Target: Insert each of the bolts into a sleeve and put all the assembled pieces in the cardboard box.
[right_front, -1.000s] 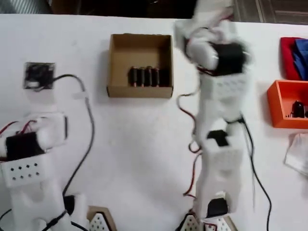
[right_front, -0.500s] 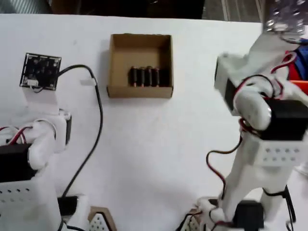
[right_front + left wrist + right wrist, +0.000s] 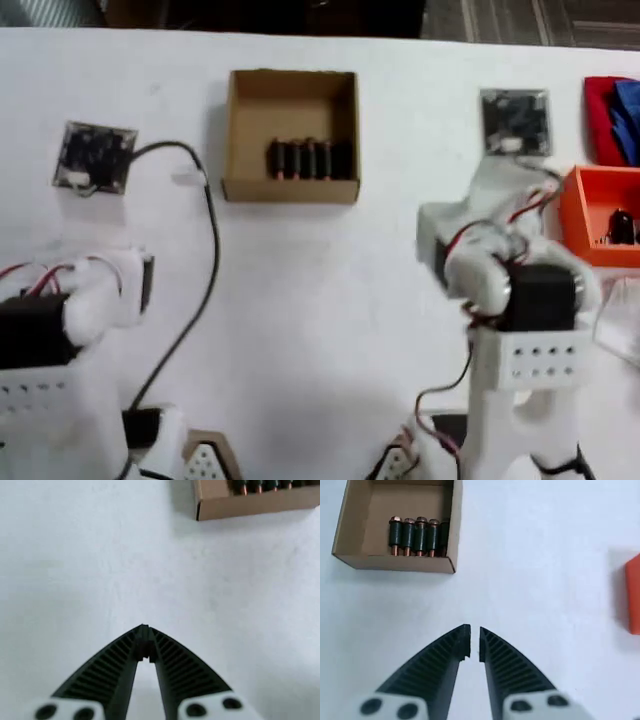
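the cardboard box [image 3: 290, 190] sits on the white table [image 3: 300, 320] ahead of both arms, between them but nearer the left arm's [image 3: 60, 320] side. inside it the assembled pieces [image 3: 310, 158] lie side by side in one row against the wall nearest the arms, five by the right wrist view, their long axes running straight away from the robot. the left gripper [image 3: 144, 650] hangs over bare table with its jaws shut tip to tip on nothing, and the near corner of the box [image 3: 250, 505] is well ahead of it. the right gripper [image 3: 474, 642] also has hold of nothing; its jaws are all but closed, with a thin slit between the tips. from it the box [image 3: 395, 562] and the row of pieces [image 3: 417, 536] lie ahead and off toward the left arm. an orange bin [image 3: 590, 250] stands just beside the right arm [image 3: 520, 300] on its outer side, with a small dark item [image 3: 619, 228] in it; whether that is a bolt, a sleeve or something else cannot be told. if it belongs to the task, the right arm is plainly the nearer one, and its claw would need to swing outward and open before closing across the item.
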